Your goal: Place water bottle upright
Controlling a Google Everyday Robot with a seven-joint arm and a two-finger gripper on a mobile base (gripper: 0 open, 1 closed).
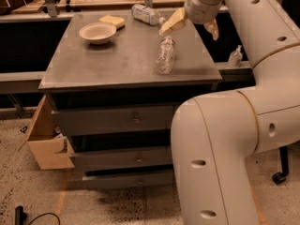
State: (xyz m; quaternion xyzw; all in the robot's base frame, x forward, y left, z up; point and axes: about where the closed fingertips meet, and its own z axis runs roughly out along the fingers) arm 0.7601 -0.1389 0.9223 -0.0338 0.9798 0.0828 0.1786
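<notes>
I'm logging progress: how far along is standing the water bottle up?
Done: nothing yet; the bottle lies on its side on the table. In hand: the open end effector hovers near its cap end, holding nothing. Left: grasp, tip upright, release.
</notes>
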